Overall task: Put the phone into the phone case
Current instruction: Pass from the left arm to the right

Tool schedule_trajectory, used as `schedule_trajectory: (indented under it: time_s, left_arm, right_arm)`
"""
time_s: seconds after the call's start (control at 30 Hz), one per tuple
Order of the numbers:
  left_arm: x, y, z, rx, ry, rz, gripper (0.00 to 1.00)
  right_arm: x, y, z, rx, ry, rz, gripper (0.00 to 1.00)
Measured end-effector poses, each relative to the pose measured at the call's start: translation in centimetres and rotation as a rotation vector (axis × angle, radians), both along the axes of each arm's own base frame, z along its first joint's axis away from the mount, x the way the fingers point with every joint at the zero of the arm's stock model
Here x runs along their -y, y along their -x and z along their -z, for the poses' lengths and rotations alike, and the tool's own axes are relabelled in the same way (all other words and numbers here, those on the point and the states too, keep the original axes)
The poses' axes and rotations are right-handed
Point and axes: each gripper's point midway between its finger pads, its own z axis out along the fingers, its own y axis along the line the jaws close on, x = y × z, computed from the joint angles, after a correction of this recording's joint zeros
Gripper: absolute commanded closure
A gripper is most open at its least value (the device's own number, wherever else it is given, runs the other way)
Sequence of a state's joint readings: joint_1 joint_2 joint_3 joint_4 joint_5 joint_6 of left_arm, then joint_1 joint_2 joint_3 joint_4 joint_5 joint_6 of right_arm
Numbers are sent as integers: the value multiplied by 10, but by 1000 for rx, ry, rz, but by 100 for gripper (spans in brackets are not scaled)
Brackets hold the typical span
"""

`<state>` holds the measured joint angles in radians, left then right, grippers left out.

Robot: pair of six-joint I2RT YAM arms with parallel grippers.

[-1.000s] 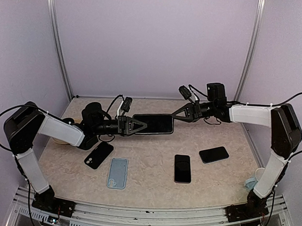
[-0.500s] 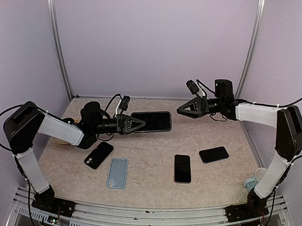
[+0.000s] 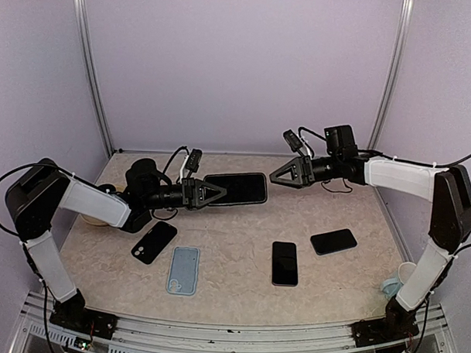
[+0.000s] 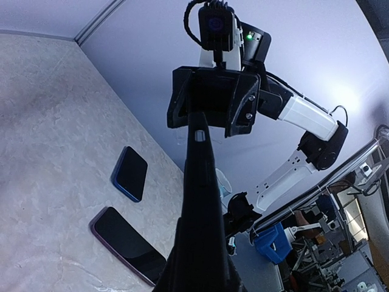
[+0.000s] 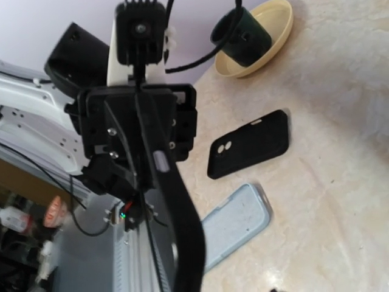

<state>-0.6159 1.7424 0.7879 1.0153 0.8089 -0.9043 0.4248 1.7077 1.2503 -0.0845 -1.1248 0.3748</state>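
Moved: right gripper [image 3: 276,176] came off the phone [image 3: 239,189], now just beside its right end
Right jaws: can't tell how far open
Left gripper [image 3: 218,193]: clamped on phone's left end

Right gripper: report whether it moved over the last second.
Yes. The right gripper released the phone, swung towards the right frame post, then came back beside the phone.

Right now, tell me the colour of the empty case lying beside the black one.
The case is light blue, clearest in the top view.
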Motion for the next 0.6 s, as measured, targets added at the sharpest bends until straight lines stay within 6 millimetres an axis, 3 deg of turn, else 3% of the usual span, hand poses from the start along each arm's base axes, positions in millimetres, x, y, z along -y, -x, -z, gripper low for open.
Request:
schedule_trajectory:
  time_s: [0.2,0.33,0.6]
  left_arm:
    - [0,-1,4,-17,-13,-3,100]
    - [0,-1,8,-32,-24,-5,100]
    - [1,-2,14,-67,-48,-6,100]
  right_arm:
    - [-15,0,4,124,81,13,30]
    - [-15,-3,7,249,134,38,2]
    - [-4,4,-13,609,208,64,0]
